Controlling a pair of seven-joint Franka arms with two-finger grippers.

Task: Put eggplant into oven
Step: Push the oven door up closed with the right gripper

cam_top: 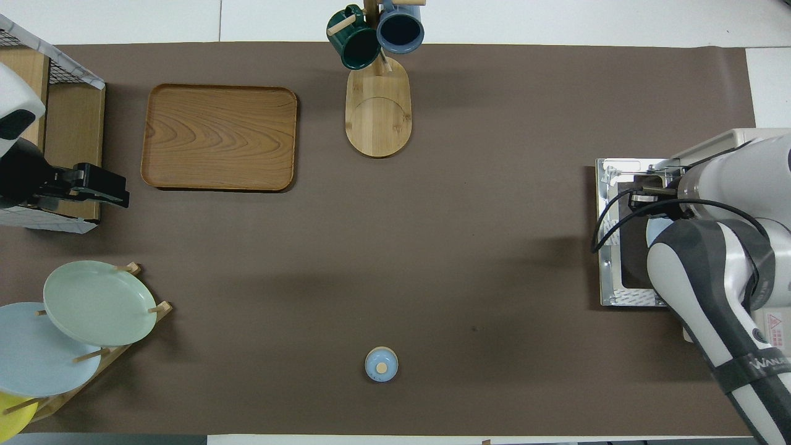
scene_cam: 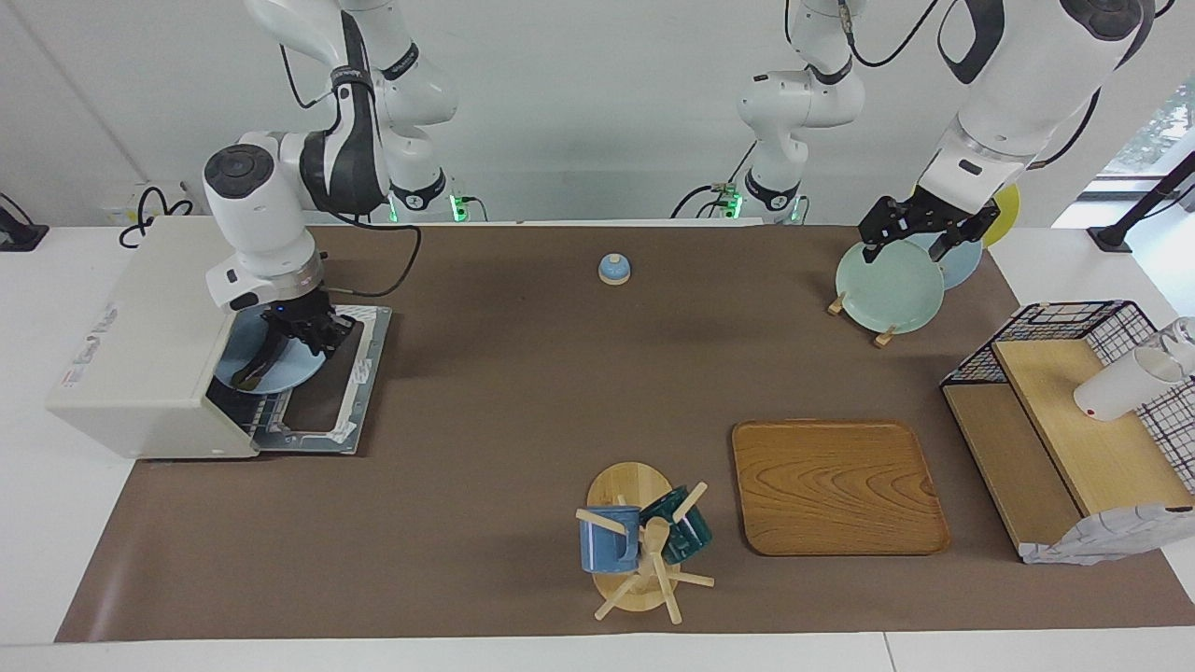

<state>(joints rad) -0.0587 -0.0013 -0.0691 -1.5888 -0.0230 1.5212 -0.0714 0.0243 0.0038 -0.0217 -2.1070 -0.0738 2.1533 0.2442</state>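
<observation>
Right gripper (scene_cam: 308, 334) hangs over the eggplant (scene_cam: 259, 364), fingers unclear; it lies long and dark on a round blue plate (scene_cam: 245, 359) in the boxy oven (scene_cam: 140, 364).

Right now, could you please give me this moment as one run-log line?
dark purple eggplant: on blue plate in white oven | right gripper: over plate | left gripper: waiting

A robot lab. Two arms stand at a white table (scene_cam: 37, 523). Kitchen props dot its brown mat (scene_cam: 485, 401).

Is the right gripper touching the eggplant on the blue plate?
Cannot tell. In the facing view the right gripper hangs over the eggplant, hiding any gap.
</observation>
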